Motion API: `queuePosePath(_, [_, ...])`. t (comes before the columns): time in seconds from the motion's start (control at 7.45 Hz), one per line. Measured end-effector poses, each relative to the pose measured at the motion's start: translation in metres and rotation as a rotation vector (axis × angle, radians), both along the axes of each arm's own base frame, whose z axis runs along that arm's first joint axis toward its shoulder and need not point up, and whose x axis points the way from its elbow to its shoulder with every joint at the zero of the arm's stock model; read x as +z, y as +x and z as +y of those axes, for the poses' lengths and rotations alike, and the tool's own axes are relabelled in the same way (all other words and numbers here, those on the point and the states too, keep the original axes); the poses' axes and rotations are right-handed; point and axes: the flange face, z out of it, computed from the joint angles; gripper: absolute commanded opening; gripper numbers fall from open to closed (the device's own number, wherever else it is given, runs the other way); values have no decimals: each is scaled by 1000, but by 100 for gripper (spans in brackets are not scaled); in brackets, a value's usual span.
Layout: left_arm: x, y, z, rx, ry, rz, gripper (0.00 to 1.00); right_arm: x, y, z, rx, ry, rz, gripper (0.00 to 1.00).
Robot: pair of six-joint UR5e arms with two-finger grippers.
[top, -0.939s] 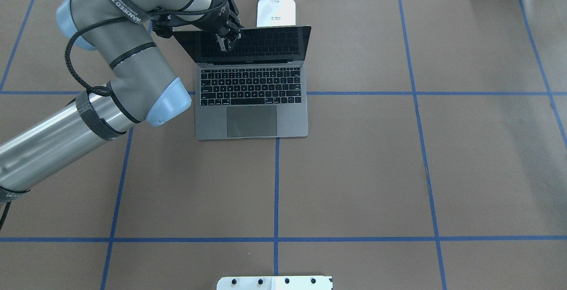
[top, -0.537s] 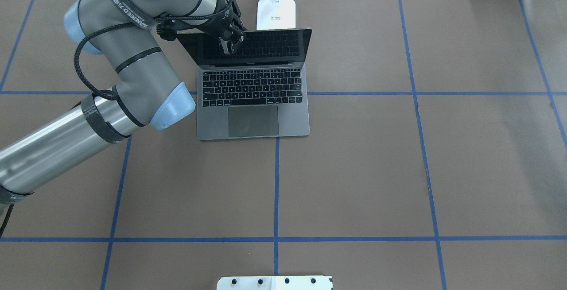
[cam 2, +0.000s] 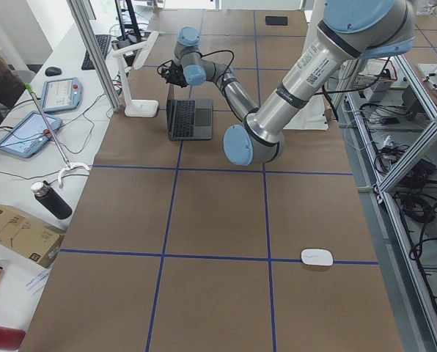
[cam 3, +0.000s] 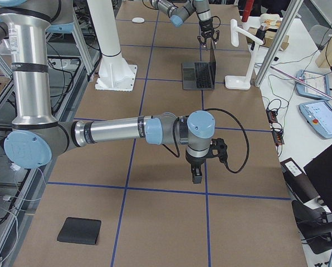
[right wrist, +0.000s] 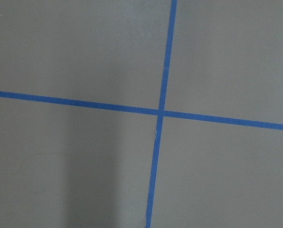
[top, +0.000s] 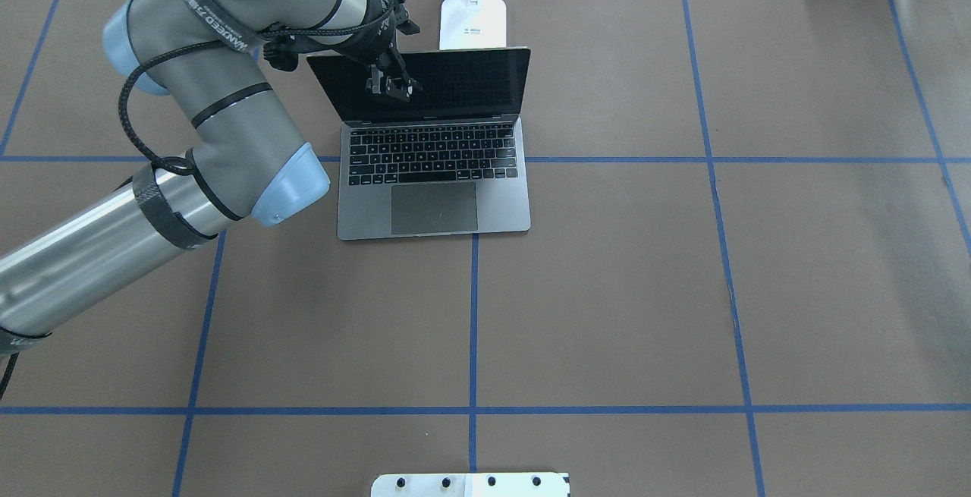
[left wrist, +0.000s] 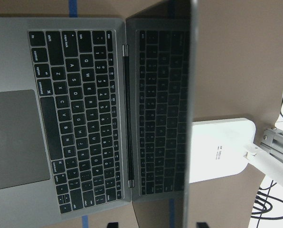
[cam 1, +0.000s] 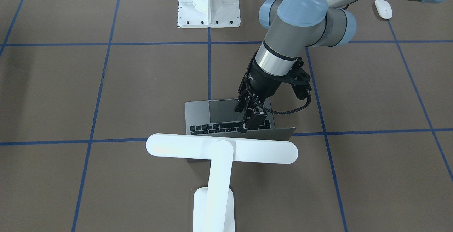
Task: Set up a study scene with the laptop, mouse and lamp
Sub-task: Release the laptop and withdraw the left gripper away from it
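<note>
Laptop [top: 434, 178] open before lamp [top: 472, 20]; left gripper [top: 392, 89] wide apart at lid's top edge; right gripper [cam 3: 197, 178], width unclear.

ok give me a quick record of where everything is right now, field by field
laptop: open on the table, keyboard toward the robot
lamp: upright just behind the laptop's lid
mouse: alone on the table, far off toward the robot's left end
left gripper: open, fingers either side of the lid's top edge
right gripper: over bare table; open or shut cannot be told
</note>
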Motion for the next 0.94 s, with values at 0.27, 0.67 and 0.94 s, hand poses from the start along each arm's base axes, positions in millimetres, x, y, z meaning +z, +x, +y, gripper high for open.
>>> queuePosePath(0.27, [11, -31, 31, 29, 60, -16, 100, 0, 0, 1, 0, 1, 0, 100])
queuePosePath(0.67, [25, -71, 73, 157, 158, -152, 100, 2, 0, 3, 0, -5, 0, 100])
queuePosePath(0.94, [57, -97, 93, 266, 267, -277, 100, 3, 0, 4, 0, -10, 0, 100])
